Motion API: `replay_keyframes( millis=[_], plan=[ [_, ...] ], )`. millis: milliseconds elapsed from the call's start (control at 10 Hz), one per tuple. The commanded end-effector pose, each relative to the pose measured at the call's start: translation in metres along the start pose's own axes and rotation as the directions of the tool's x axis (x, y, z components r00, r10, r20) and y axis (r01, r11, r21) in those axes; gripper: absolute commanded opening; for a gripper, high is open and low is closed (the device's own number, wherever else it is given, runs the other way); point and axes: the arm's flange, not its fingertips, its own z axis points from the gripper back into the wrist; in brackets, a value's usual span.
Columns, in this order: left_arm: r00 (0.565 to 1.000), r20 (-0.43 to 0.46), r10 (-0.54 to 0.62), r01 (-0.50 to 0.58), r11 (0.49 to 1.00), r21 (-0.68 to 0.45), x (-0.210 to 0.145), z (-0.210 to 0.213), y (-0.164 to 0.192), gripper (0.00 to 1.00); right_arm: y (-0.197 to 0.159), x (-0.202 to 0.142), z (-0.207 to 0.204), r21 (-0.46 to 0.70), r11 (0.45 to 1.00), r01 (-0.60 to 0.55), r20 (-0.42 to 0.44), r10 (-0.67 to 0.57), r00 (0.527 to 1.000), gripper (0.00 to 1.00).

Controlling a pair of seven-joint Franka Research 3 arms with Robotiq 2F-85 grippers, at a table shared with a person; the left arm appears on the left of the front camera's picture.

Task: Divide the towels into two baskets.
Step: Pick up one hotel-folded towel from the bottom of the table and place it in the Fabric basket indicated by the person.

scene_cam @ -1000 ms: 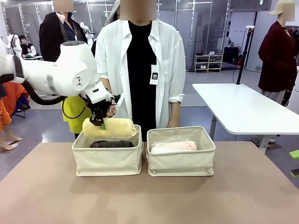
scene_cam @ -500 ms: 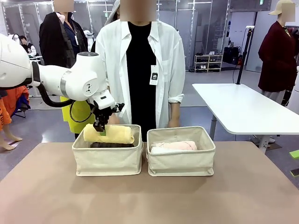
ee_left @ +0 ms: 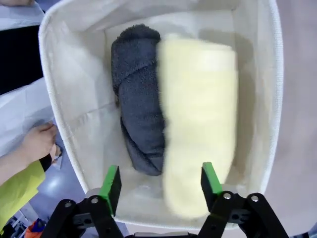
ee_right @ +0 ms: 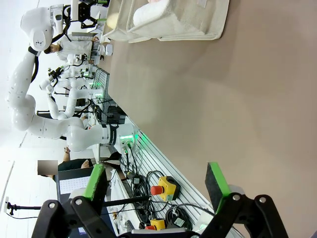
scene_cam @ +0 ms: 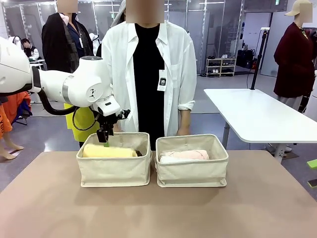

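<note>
Two cream canvas baskets stand side by side on the table. In the left basket (scene_cam: 114, 171) (ee_left: 74, 99), the pale yellow towel (scene_cam: 109, 151) (ee_left: 198, 114) is still dropping down next to the dark grey towel (scene_cam: 140, 153) (ee_left: 136, 119). My left gripper (scene_cam: 104, 140) (ee_left: 161, 181) hovers just above that basket, open and apart from the yellow roll. The right basket (scene_cam: 192, 173) (ee_right: 173, 22) holds the pale pink towel (scene_cam: 187, 154) with the white towel (scene_cam: 166, 159) in front of it. My right gripper (ee_right: 156, 183) is open above the bare table with nothing between its fingers.
A person in a white shirt stands right behind the baskets, one hand (ee_left: 37, 141) by the left basket's far wall. The brown table (scene_cam: 158, 213) has free room in front of the baskets. A white table (scene_cam: 257, 114) stands at the back right.
My left gripper came down over the left basket and opened. The yellow towel dropped from it and is still falling into the basket beside the grey one.
</note>
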Motion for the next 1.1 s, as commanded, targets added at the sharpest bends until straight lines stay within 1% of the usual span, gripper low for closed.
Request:
replay_keyframes(
  millis=[0,100,200,1000],
  plan=[
    [0.999,0.038,0.037,-0.037,0.999,-0.001,-0.01,0.003,-0.014,0.98,0.003,-0.003,0.0,0.006,1.0,-0.006,0.005,0.005,1.0,1.0],
    [0.996,0.058,0.066,-0.066,0.998,-0.008,-0.016,0.001,-0.019,1.0,0.003,-0.003,0.0,0.006,1.0,-0.006,0.005,0.005,1.0,1.0],
    [1.0,0.01,0.014,-0.014,1.0,-0.003,-0.003,0.001,-0.001,1.0,0.003,-0.003,0.0,0.006,1.0,-0.006,0.005,0.005,1.0,1.0],
    [1.0,0.01,0.014,-0.014,1.0,-0.003,-0.003,0.001,-0.001,1.0,0.003,-0.003,0.0,0.006,1.0,-0.006,0.005,0.005,1.0,1.0]
  ],
)
